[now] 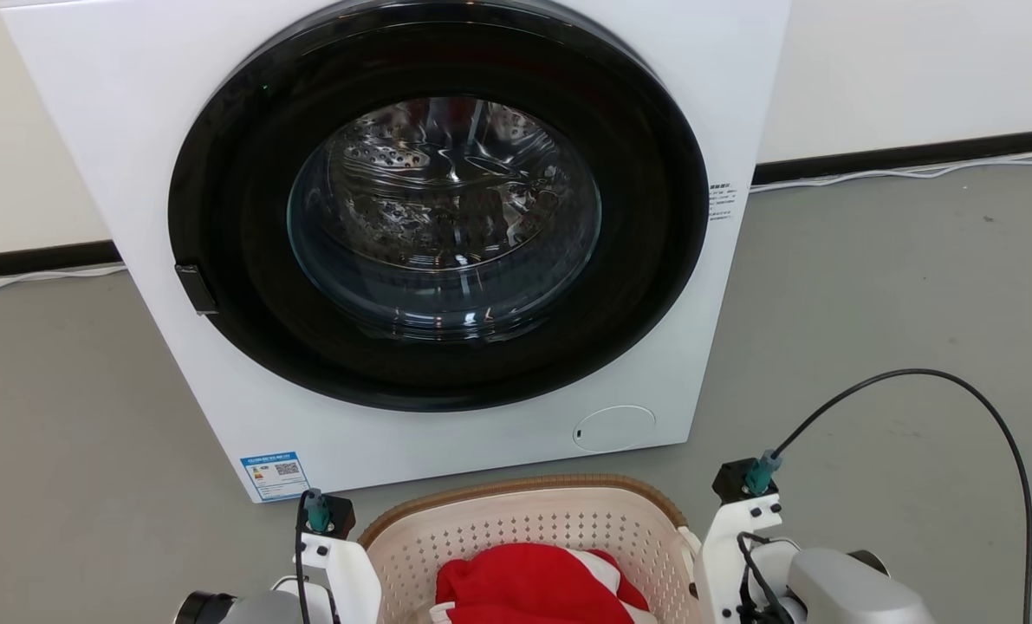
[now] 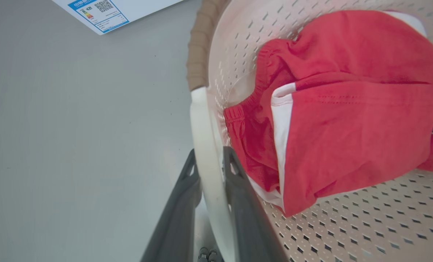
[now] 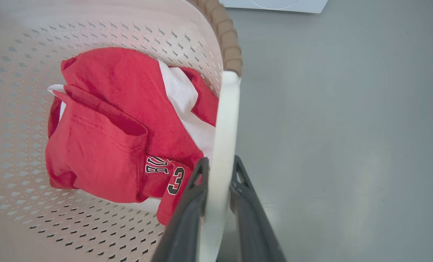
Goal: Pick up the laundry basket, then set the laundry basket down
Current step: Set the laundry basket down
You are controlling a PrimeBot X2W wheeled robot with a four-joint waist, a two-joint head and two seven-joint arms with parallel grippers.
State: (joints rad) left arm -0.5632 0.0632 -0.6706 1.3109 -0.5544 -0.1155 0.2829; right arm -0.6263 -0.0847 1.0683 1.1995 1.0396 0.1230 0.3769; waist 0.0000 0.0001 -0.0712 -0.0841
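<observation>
Left pincer [image 2: 209, 153] and right pincer [image 3: 220, 160] each clamp a white side handle [image 2: 200, 116] of the cream perforated plastic laundry basket [image 1: 524, 487], at its 9 and 3 o'clock. If you raise one side faster than the other, the basket may tilt and a thin handle may slip free.

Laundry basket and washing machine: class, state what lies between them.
Bare grey floor separates the laundry basket from the washing machine, shown in the left wrist view.

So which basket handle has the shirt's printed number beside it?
The laundry basket's right handle, clamped by the right gripper: the black-and-white 3 lies beside it. By the left handle there's plain red cloth.
</observation>
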